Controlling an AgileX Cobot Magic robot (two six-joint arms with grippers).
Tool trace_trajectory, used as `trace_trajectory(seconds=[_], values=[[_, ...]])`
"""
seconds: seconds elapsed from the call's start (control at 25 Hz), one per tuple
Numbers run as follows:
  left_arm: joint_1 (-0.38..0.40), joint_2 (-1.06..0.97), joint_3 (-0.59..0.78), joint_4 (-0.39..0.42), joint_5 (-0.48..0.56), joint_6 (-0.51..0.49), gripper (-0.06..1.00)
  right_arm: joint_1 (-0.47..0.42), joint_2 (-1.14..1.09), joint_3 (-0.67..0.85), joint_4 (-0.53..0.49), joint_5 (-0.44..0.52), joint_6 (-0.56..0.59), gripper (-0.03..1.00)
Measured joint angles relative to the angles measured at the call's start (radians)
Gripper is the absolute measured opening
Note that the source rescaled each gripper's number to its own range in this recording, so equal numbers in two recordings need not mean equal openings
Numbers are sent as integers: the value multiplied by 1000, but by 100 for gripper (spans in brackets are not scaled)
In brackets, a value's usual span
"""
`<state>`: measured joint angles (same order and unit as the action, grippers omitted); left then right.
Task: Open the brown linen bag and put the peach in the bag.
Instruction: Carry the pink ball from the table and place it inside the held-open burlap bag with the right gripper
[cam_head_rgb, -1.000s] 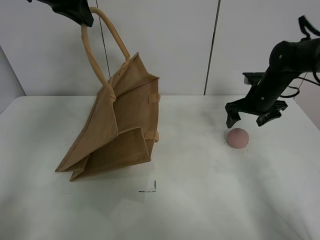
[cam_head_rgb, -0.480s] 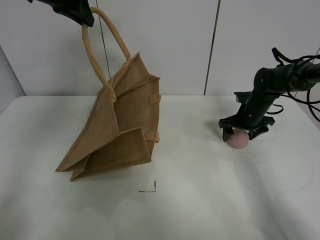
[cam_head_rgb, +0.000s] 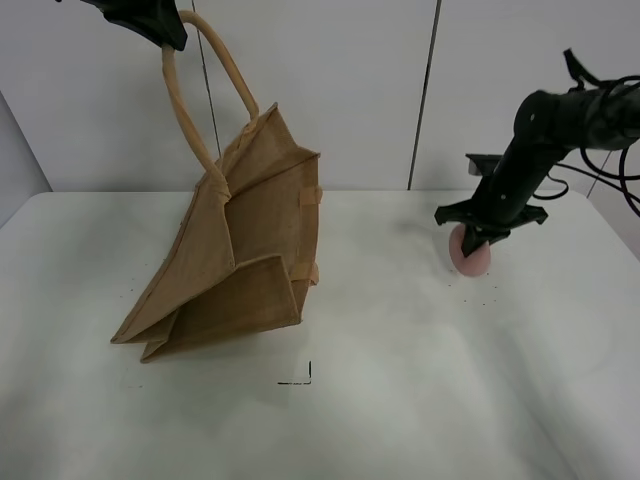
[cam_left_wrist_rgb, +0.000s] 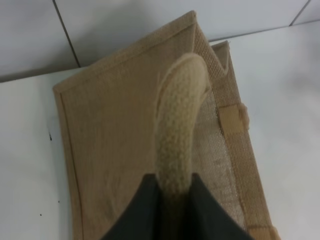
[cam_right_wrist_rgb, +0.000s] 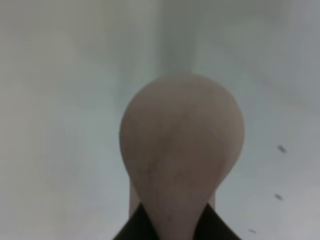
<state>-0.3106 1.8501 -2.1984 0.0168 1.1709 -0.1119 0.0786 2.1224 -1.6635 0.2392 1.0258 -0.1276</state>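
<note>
The brown linen bag (cam_head_rgb: 235, 250) stands tilted on the white table, its mouth wide open. My left gripper (cam_head_rgb: 168, 32) is shut on one light-tan loop handle (cam_head_rgb: 195, 130) and holds it up high; the left wrist view shows the handle (cam_left_wrist_rgb: 179, 135) pinched between the dark fingers above the bag (cam_left_wrist_rgb: 115, 150). My right gripper (cam_head_rgb: 478, 236) is shut on the pink peach (cam_head_rgb: 468, 250), which hangs a little above the table at the right. The right wrist view shows the peach (cam_right_wrist_rgb: 181, 145) filling the frame, squeezed between the fingers.
The white table (cam_head_rgb: 400, 400) carries a small black corner mark (cam_head_rgb: 300, 376) in front of the bag. A pale panelled wall (cam_head_rgb: 340, 90) stands behind. Small dark dots (cam_head_rgb: 478, 292) mark the table below the peach.
My right gripper came down over the peach, closed on it and has lifted it slightly off the table. The left gripper and bag have not moved.
</note>
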Motion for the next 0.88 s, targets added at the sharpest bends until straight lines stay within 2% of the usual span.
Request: trace_trajectory(seconds=[0.24,0.4,0.64,0.88], values=[[0,-3,0,0,0,0,0,8,-81,-178,323,61,-148,0],[0,-3,0,0,0,0,0,71,-88,-235,479,60,-248,0],[0,-3,0,-1,0,0,0,239,-81,-237,529,4,-385,0],[0,-3,0,-1,0,0,0,374,-22,-237,524,-116,-541,0]])
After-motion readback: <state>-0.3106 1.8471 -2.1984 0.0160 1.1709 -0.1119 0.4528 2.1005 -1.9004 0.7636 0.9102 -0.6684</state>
